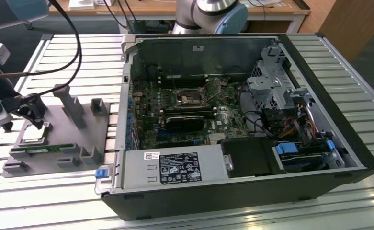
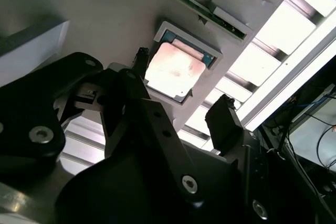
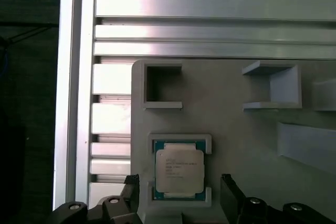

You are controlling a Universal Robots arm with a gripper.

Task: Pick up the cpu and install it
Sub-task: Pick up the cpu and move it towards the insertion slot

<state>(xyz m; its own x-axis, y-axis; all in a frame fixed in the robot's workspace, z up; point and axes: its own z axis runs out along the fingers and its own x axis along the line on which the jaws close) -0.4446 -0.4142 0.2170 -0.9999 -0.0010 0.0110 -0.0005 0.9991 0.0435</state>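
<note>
The gripper [image 3: 179,183] is seen wide open, its fingers set to either side of the cpu [image 3: 179,169]. The cpu is seated in its nest on the grey fixture plate [image 3: 236,129], at the exterior view's left of the computer case [image 1: 238,191]. Risk: the chip could be tilted or jammed against the nest walls by an off-centre closure.

Free: above cpu [image 3: 178,169], between gripper [image 3: 178,187] spread fingers [image 3: 231,198] | Blocking: raised pocket rim [image 3: 181,139] around it; tall posts [image 1: 70,103] nearby

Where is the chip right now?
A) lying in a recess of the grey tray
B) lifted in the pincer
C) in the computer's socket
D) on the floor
A: the chip lies flat in a recess of the tray, with the open pincer straddling it, not gripping it.
</note>
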